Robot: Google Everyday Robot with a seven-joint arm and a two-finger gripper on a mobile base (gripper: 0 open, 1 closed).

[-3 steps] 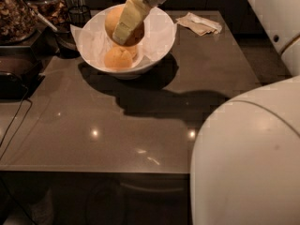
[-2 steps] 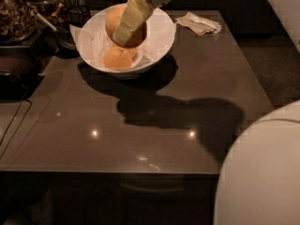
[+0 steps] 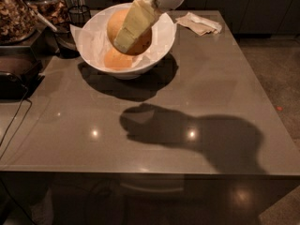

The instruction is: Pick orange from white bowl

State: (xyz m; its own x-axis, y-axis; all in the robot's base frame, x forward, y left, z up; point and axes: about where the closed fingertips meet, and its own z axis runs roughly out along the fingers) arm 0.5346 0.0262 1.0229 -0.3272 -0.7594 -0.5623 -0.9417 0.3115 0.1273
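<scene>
The white bowl (image 3: 162, 35) with its crinkled paper lining stands at the back left of the grey table (image 3: 211, 102). Two oranges show in it. My gripper (image 3: 129, 35) reaches down from the top edge into the bowl and is shut on the upper orange (image 3: 117, 24). One pale finger (image 3: 133, 25) lies across that orange's front; the other finger is hidden behind it. The second orange (image 3: 117, 60) lies below it on the bowl's bottom. A third orange is not visible.
A crumpled napkin (image 3: 201, 23) lies at the back right of the bowl. Dark jars of food (image 3: 18, 13) and a black wire holder (image 3: 77, 13) stand to the left of the bowl. A black tray (image 3: 14, 74) and a cable (image 3: 14, 121) lie at the left edge.
The large white arm body has left the lower right of the view. The held orange now looks larger and a little lower in the frame; the bowl has stayed put.
</scene>
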